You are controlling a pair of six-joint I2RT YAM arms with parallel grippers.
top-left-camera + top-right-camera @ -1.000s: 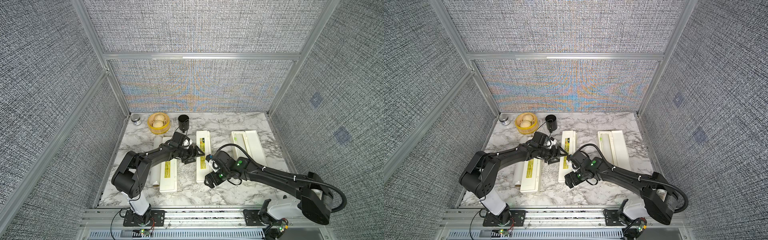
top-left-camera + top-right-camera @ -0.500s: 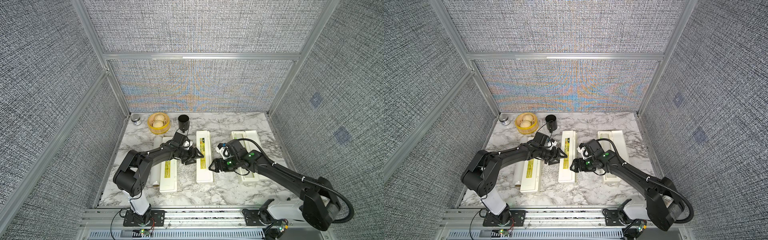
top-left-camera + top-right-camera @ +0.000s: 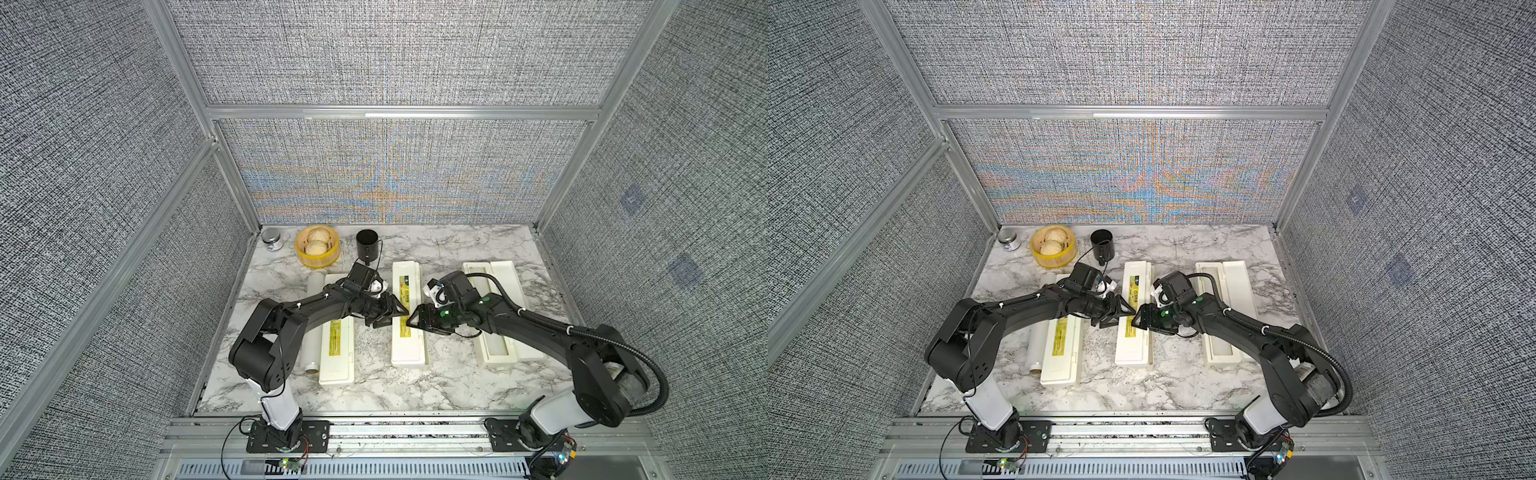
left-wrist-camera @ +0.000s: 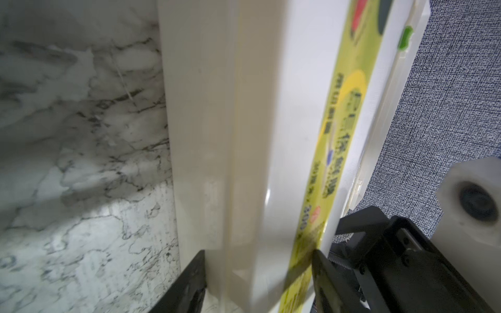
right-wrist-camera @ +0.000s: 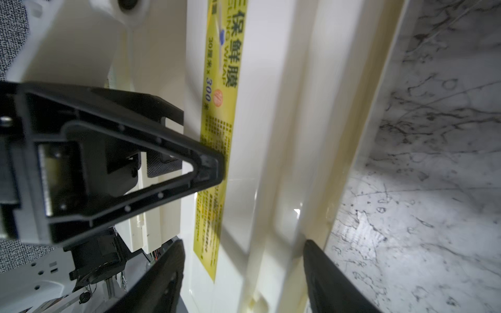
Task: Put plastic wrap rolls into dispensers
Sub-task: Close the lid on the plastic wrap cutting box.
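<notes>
a plastic wrap roll (image 3: 311, 353) is laid on the marble just beside the closed left dispenser (image 3: 337, 361). the closed middle dispenser (image 3: 409, 349) is straddled from opposite sides by the left gripper (image 3: 393, 318) and right gripper (image 3: 414, 323); whether either is clamped cannot be told. the right dispenser (image 3: 496, 345) is seen open. a steamer basket (image 3: 318, 262) is set at the back.

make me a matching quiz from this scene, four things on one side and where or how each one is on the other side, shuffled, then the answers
Things:
1. loose roll
2. middle dispenser
3. right dispenser
4. black cup

Places or states:
A. lying open
B. at the back, beside the yellow basket
C. left gripper and right gripper both at it
D. flat alongside the left dispenser

Pairs: 1-D, 2-C, 3-A, 4-B
</notes>
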